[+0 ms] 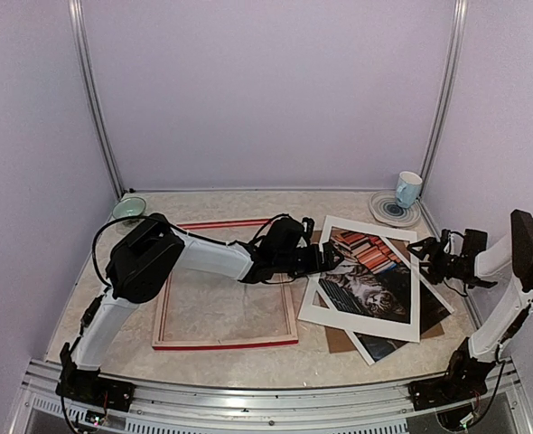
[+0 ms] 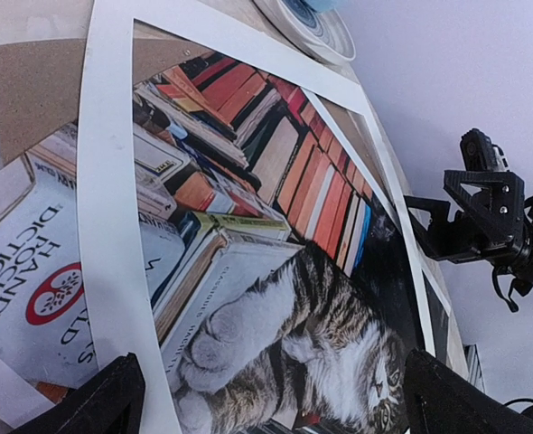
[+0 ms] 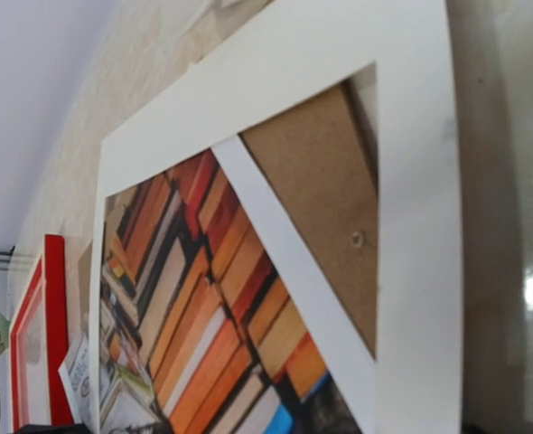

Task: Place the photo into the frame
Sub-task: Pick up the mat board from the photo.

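The photo (image 1: 372, 274) of a tabby cat on stacked books lies at the table's right, under a white card mat (image 1: 316, 310) and on a brown backing board (image 1: 341, 340). Its lower corner sticks out from under the mat. The red frame (image 1: 226, 344) lies flat left of it. My left gripper (image 1: 326, 260) reaches across the frame and hovers open over the photo's left side. In the left wrist view the cat print (image 2: 275, 307) fills the space between the spread fingertips (image 2: 104, 402). My right gripper (image 1: 428, 257) stands open at the mat's right edge, holding nothing.
A mug on a saucer (image 1: 395, 210) stands at the back right, and a green bowl (image 1: 129, 209) at the back left. In the right wrist view the mat (image 3: 411, 181), the backing board (image 3: 321, 199) and the red frame (image 3: 54, 334) show.
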Available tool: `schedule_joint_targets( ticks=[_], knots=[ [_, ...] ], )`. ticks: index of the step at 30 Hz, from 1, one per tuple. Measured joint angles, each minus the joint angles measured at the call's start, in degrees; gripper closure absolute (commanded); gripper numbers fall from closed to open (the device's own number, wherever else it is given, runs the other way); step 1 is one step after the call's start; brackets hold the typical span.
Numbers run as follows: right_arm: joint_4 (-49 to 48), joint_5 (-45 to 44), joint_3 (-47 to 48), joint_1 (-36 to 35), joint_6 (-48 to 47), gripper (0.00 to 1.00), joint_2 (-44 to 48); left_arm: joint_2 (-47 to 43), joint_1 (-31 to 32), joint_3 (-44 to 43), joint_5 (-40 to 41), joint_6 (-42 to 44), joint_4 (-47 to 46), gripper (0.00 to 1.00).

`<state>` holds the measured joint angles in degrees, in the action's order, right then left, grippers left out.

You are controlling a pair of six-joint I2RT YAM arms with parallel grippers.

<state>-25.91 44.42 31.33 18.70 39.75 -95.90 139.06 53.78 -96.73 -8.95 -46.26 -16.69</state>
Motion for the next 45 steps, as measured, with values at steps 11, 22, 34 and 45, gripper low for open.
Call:
schedule_joint_targets(
  ticks=[11, 22, 34, 45],
  knots=[
    [-1.57, 2.01, -0.72, 0.09, 1.25, 0.14, 0.0, 0.31, 0.28, -0.42, 0.57, 0.07, 0.17, 0.01],
    [-3.1, 4.09, -1.31, 0.04, 2.38, 0.2, 3.19, 0.5, 0.28, -0.9, 0.61, -0.02, 0.59, 0.01],
    [-5.42, 8.11, -1.31, -1.92, 6.03, 0.38, 0.33, 0.55, 0.28, -0.94, 0.61, -0.2, 0.59, 0.01],
    [-2.49, 10.12, -1.33, -1.99, 7.28, 0.47, 0.87, 0.55, 0.28, -0.94, 0.61, -0.24, 0.52, 0.01]
  ],
)
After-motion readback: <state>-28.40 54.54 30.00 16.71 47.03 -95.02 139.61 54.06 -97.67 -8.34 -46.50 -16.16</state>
